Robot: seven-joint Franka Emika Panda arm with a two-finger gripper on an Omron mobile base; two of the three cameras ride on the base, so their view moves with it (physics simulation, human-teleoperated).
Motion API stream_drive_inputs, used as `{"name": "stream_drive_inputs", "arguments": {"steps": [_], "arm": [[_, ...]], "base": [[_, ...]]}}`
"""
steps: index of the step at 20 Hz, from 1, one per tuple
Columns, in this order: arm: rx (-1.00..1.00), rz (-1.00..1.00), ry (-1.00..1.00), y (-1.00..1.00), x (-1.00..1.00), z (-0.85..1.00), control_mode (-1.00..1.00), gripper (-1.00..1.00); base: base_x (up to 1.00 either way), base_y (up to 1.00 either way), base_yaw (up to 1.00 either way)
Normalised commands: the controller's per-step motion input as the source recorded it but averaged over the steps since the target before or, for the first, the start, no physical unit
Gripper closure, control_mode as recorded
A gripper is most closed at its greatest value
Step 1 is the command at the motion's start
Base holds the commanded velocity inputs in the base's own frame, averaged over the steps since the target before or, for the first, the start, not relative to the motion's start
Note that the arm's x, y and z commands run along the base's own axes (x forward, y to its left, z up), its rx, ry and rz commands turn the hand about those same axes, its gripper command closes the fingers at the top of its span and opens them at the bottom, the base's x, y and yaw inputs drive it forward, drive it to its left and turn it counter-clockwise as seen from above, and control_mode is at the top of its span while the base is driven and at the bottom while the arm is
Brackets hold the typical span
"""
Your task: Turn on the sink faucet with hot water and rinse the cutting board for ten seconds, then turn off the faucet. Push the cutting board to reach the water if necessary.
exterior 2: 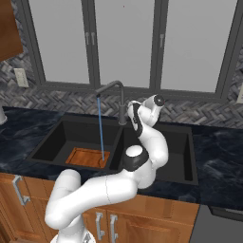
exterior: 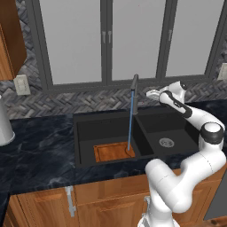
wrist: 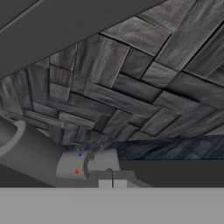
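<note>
The dark grey sink faucet [exterior: 134, 83] stands behind the divider of the black sink [exterior: 84, 128]. From its spout a thin blue stream of water [exterior: 130, 119] falls into the left basin. The stream lands on the right end of the orange-brown cutting board [exterior: 113, 152], which lies flat on the basin floor. My gripper [exterior: 151, 93] is shut, holds nothing and hovers just right of the faucet's stem. In the hand view the joined fingertips [wrist: 112, 180] sit right at the faucet's small side lever [wrist: 78, 165], which carries a red and a blue dot.
The right basin has a round silver drain [exterior: 166, 142]. Dark marble counter [exterior: 35, 150] runs on both sides of the sink. A white appliance [exterior: 4, 126] stands at the far left. A herringbone backsplash and grey window frames rise behind the faucet.
</note>
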Motion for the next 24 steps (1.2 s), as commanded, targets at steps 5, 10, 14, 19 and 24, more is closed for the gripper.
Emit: {"name": "stream_drive_inputs", "arguments": {"steps": [5, 10, 14, 19, 24], "arm": [[0.00, 0.00, 0.00, 0.00, 0.00, 0.00, -1.00, 1.00], [0.00, 0.00, 0.00, 0.00, 0.00, 0.00, -1.00, 1.00], [0.00, 0.00, 0.00, 0.00, 0.00, 0.00, -1.00, 1.00], [0.00, 0.00, 0.00, 0.00, 0.00, 0.00, -1.00, 1.00], [0.00, 0.00, 0.00, 0.00, 0.00, 0.00, -1.00, 1.00]], "base": [[0.00, 0.00, 0.00], [0.00, 0.00, 0.00], [0.00, 0.00, 0.00], [0.00, 0.00, 0.00], [0.00, 0.00, 0.00]]}}
